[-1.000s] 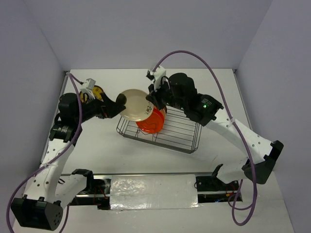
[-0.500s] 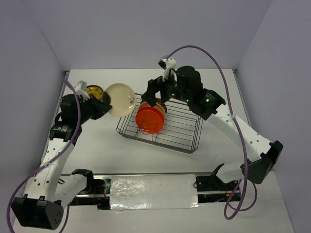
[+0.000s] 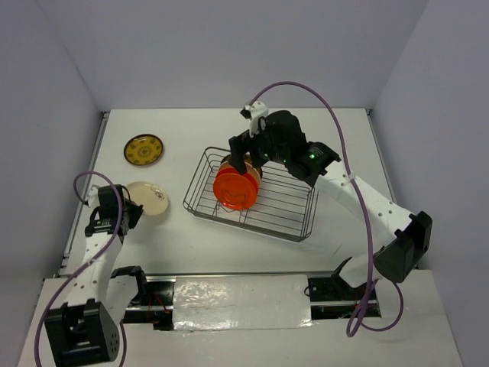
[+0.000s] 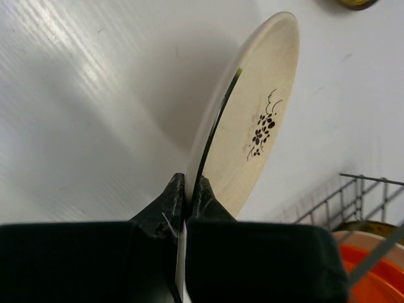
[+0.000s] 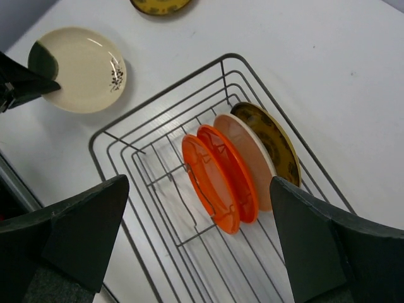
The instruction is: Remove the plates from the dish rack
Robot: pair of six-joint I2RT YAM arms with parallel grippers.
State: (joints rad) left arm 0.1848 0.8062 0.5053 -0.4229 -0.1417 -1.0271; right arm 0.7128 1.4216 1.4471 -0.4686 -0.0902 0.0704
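Left end effector (image 4: 188, 189) clamped on cream plate (image 4: 252, 113) rim, left-middle of top view (touching tabletop (image 3: 199, 130) or not: unclear). Right end effector (image 5: 199, 221) wide apart above dish rack (image 3: 283, 202), centre; orange-red plates (image 5: 218, 183) upright inside.

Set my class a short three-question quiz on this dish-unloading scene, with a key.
1. True or false: the right gripper is shut on a plate.
2. How many plates stand in the dark wire dish rack?
3. What does the left gripper pinch? A: round cream plate with a dark mark; B: plain orange-red plate; C: yellow patterned plate.
Key: 1 false, its jaws are open above the rack; 2 four; 3 A.
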